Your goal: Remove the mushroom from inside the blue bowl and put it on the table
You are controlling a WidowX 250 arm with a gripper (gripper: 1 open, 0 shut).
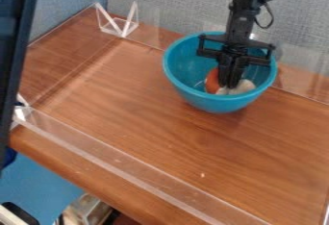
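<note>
From here I see the black tool (232,78) reaching down into the blue bowl (184,84) on the desk (141,109) — its fingers closed, pinched on the little mushroom (240,87), which is inside the bowl — near the back wall (167,8).

Looks like a lab or some robot test corner tbh: 1 black robot arm (241,27) is seen over a wood-grain table (154,113) edged with clear plastic (122,174).
</note>
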